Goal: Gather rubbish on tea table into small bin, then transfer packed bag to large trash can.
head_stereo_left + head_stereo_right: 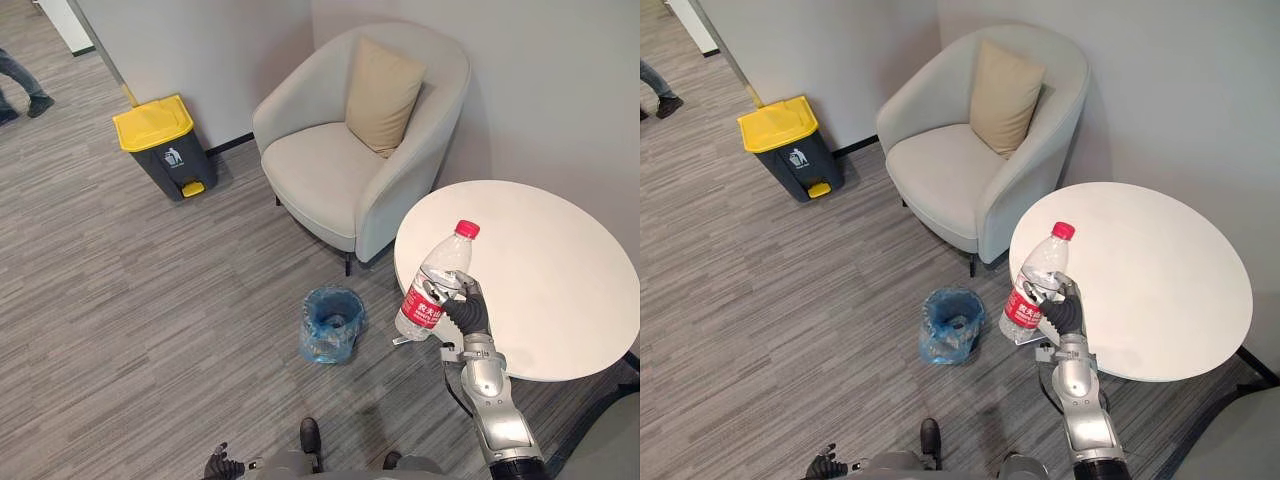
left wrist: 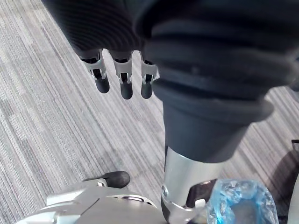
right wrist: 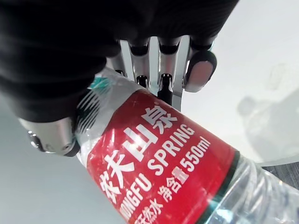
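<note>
My right hand [image 1: 463, 313] is shut on a clear plastic bottle [image 1: 432, 283] with a red label and red cap. It holds the bottle tilted just above the left edge of the round white tea table [image 1: 560, 280]. In the right wrist view the fingers [image 3: 163, 65] wrap round the bottle [image 3: 159, 163] at its label. The small bin [image 1: 331, 324], lined with a blue bag, stands on the floor to the left of the table, below and left of the bottle. The large grey trash can [image 1: 163, 147] with a yellow lid stands by the far wall. My left hand [image 1: 222, 465] hangs low, its fingers [image 2: 122, 79] relaxed and holding nothing.
A beige armchair [image 1: 350, 150] with a tan cushion stands behind the table and bin. Grey carpet floor [image 1: 150, 300] stretches between the small bin and the large can. A person's legs [image 1: 20, 85] show at the far left.
</note>
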{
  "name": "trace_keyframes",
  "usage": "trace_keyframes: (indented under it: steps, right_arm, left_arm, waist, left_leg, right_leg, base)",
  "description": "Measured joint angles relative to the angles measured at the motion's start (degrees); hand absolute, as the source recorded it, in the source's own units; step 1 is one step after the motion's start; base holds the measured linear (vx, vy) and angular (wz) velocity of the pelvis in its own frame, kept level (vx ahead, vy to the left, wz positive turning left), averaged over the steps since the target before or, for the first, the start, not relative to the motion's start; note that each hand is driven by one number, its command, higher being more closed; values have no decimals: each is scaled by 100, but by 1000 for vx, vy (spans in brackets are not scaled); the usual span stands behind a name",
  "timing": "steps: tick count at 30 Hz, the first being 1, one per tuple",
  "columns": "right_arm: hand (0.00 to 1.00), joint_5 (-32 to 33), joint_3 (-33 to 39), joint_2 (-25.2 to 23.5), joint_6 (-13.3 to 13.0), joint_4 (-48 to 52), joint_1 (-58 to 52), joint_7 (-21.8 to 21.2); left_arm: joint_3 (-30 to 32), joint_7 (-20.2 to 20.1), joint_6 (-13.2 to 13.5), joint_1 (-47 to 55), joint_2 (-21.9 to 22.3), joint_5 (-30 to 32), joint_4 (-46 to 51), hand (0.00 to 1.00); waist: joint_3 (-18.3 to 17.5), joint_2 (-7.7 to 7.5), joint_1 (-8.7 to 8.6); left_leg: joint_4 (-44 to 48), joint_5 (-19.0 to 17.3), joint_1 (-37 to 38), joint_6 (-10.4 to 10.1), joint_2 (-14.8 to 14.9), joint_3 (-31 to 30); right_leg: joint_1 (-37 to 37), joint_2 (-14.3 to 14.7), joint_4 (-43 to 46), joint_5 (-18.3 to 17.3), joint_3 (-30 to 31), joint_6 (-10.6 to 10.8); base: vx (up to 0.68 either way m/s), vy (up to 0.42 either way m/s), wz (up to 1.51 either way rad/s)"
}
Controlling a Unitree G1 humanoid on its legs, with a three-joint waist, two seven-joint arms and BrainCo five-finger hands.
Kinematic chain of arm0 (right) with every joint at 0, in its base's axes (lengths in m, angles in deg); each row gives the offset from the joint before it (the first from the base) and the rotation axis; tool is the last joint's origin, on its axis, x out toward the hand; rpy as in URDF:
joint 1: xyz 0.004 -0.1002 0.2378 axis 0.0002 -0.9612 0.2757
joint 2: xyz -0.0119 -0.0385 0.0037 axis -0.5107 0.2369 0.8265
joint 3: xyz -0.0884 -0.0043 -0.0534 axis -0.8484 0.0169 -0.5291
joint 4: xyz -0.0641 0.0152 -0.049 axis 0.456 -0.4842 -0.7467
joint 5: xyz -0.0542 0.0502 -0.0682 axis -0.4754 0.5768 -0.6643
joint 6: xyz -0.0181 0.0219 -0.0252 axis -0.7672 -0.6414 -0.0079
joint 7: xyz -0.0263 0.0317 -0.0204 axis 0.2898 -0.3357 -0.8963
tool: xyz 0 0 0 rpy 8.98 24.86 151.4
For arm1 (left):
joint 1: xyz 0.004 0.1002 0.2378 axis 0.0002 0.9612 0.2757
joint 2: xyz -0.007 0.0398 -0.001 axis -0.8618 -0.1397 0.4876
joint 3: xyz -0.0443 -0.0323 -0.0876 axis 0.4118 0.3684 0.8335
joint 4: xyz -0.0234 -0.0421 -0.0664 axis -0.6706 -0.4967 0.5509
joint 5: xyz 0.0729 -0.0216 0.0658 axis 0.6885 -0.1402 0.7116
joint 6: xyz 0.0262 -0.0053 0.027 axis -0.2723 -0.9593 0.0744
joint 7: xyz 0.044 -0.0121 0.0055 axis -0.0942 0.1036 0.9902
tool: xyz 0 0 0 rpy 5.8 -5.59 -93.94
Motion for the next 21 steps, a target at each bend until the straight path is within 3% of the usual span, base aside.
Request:
trace_keyframes:
  steps: [2,4,6,7,10,11,12,13,14,17,20,21]
  right_arm:
    - [100,-10,2,2,17,-2,-17,-26]
    - [100,-51,0,66,17,-1,-30,-56]
    - [100,-60,11,76,17,-2,-39,-61]
    - [100,-65,-26,77,7,1,-87,-92]
    - [100,-87,-51,97,6,-24,-96,-108]
    - [100,-108,-51,99,3,-34,-112,-101]
    - [100,-107,-53,94,-5,-33,-125,-99]
    - [100,-107,-28,157,-14,-103,-123,-99]
    - [100,-107,-8,221,-2,-117,-186,-105]
    - [100,-96,21,258,1,-114,-300,-182]
    - [100,-48,-14,210,1,-103,-476,-195]
    - [100,-42,-6,166,-1,-101,-456,-193]
  left_arm:
    - [-21,-3,-5,12,-61,-7,-6,0]
    - [-119,2,-14,45,-73,-24,-21,0]
    - [-119,-1,-9,33,-104,-53,0,0]
    - [-122,-1,-16,22,-84,-103,1,0]
    - [-111,6,-14,12,-140,-217,-11,0]
    - [-110,3,-6,49,-158,-217,-12,0]
    - [-103,1,1,59,-162,-218,-10,0]
    - [15,-1,-9,10,-165,-223,-38,0]
    - [20,-7,19,39,-67,-223,-3,0]
    - [130,-9,26,-7,91,-222,5,0]
    - [282,7,53,22,90,-222,41,0]
    - [322,10,57,16,74,-222,43,0]
  waist:
    - [68,-91,-16]
    - [92,-94,-39]
    - [112,-27,-80]
    - [120,-43,-124]
    - [151,-74,-171]
    - [110,-157,-170]
    - [85,-259,-171]
    - [87,-263,-193]
    - [9,-75,-181]
    - [64,136,-196]
    - [157,33,-32]
    - [163,39,-22]
  left_leg:
    - [377,-369,-5,4,-155,-36]
    - [590,-602,15,95,-220,-185]
    - [643,-693,160,194,-181,-439]
    - [653,-739,186,219,-114,-662]
    - [645,-757,324,138,12,-1001]
    - [734,-851,388,34,-50,-1116]
    - [794,-930,413,-1,-130,-1166]
    - [977,-1090,453,-87,-126,-1333]
    - [1061,-1135,387,-154,-3,-1406]
    - [1887,-1250,-35,-327,190,-1334]
    - [3120,-1340,-405,-405,446,-818]
    - [3317,-1404,-476,-324,540,-613]
  right_leg:
    - [20,-255,466,-211,-11,84]
    - [-200,-373,1331,-106,252,70]
    - [-678,-357,2367,218,509,-225]
    - [-836,-168,2431,-96,662,-200]
    - [-1190,302,1519,-202,934,-237]
    - [-1150,365,763,164,937,-287]
    - [-1147,318,432,523,953,-293]
    - [-1056,258,427,853,867,-392]
    - [-956,351,274,841,738,-406]
    - [-544,500,-292,798,435,-464]
    - [-79,613,-539,748,387,-586]
    - [70,619,-558,706,389,-626]
  base:
    - [126,60,15]
    - [173,75,31]
    - [250,74,58]
    - [233,-7,78]
    - [254,-70,74]
    - [267,-107,67]
    - [291,-163,71]
    - [347,-191,60]
    - [346,-190,54]
    - [217,-114,47]
    - [157,-83,5]
    - [140,-29,-12]
